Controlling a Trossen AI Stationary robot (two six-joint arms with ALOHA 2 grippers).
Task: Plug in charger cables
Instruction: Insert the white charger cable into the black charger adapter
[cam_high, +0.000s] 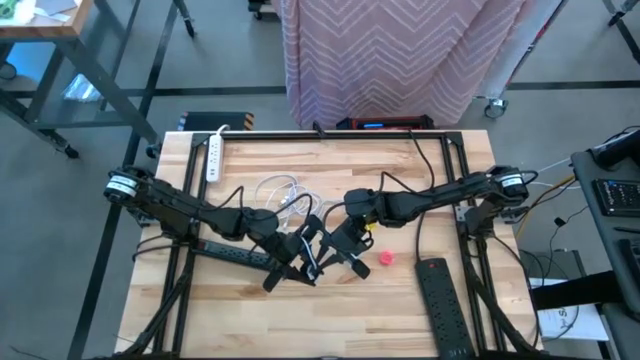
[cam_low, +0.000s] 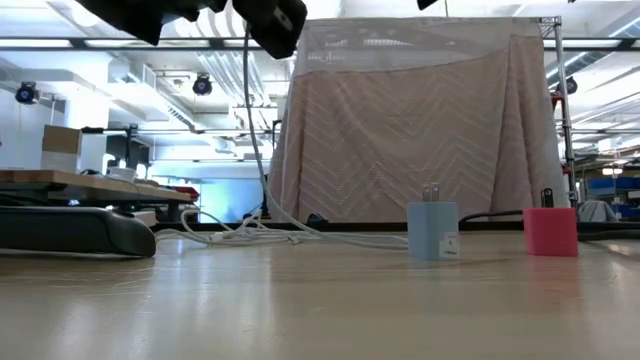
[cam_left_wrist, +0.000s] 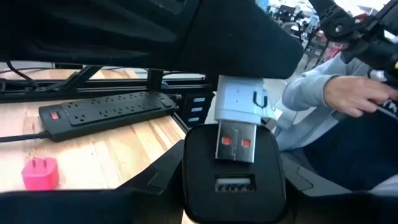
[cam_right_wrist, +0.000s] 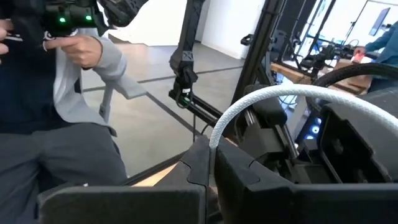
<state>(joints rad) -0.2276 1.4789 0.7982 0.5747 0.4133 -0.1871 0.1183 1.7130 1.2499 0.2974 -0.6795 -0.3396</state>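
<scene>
a pale wooden plank table top (cam_high: 250, 320) carries a long black power strip (cam_high: 441, 305) near its front right corner, a second black power strip (cam_high: 225, 252) on the left side, and a white power strip (cam_high: 214, 158) toward the back left. a pink cloth with a chevron pattern (cam_high: 400, 60) hangs behind the table. a person in a grey hooded top (cam_right_wrist: 81, 81) sits beyond the table's edge, on a grey floor (cam_high: 90, 220).

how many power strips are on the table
3. A white strip lies at the left on the curtain side, a black strip in the left half, and a second black strip at the right edge. Others may be hidden.
</scene>
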